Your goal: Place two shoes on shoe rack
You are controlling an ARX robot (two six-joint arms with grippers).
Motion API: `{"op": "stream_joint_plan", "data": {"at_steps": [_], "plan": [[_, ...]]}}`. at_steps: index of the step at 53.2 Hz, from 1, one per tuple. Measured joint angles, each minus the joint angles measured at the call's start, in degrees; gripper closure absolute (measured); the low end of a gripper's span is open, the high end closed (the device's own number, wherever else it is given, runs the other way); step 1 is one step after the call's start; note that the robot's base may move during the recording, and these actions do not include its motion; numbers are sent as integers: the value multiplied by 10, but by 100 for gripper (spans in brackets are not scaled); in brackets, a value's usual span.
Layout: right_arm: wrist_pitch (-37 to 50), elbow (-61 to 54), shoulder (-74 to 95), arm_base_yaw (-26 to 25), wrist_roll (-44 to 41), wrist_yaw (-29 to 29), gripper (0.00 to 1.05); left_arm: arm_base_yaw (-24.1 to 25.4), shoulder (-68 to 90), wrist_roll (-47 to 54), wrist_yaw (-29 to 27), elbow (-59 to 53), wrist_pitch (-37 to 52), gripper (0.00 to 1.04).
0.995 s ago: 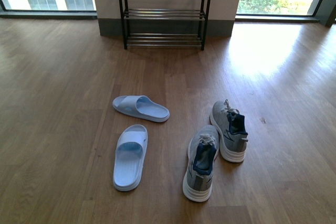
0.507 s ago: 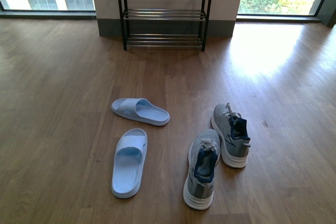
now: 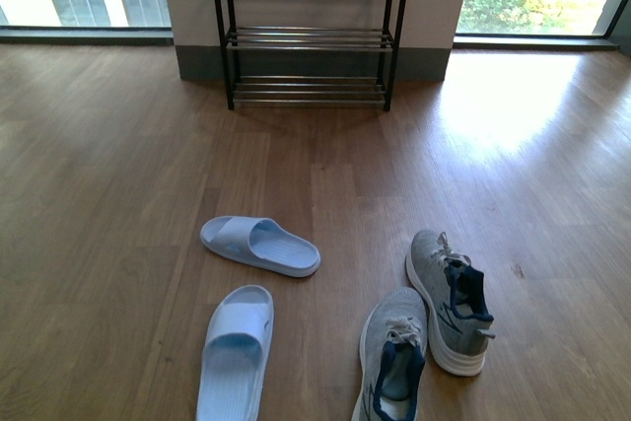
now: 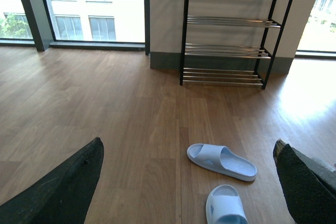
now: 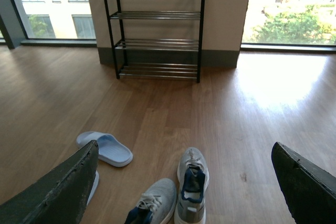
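Rack [image 3: 309, 41] stands at the far edge of the floor [image 3: 118, 145], backed against the wall btwn the two windows. Its silver tiers are all bare, so nothing's been put away yet. Both grey sneakers sit well out from that edge, close in front of the robot: one [image 3: 452, 303] is whole in the front view, the other [image 3: 394, 362] is just beside it and partly cut off at the bottom. Toes point roughly toward the rack, heels and openings toward the robot, prob. handy for a grab at the collar. Two pale blue slides [image 3: 259, 245] [image 3: 235, 357] lie off to the left, apart from the sneakers and not part of the job. Left gripper [image 4: 187, 144] has its jaws spread wide w/ nothing btwn them, and the right gripper [image 5: 185, 146] is the same, held level back from the sneakers. I'd guess that's one arm per shoe, w/ the pickup not begun.
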Motion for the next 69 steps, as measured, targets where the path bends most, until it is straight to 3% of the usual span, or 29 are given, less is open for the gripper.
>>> {"op": "stream_joint_plan", "data": {"at_steps": [43, 53, 59, 69], "plan": [[-19, 3, 14, 1, -13, 2, 9, 0, 0, 0, 0, 0, 0, 9], [17, 35, 191, 3, -26, -16, 9, 0, 0, 0, 0, 0, 0, 9], [120, 82, 407, -2, -29, -34, 9, 0, 0, 0, 0, 0, 0, 9], [260, 181, 721, -5, -31, -14, 9, 0, 0, 0, 0, 0, 0, 9]]}}
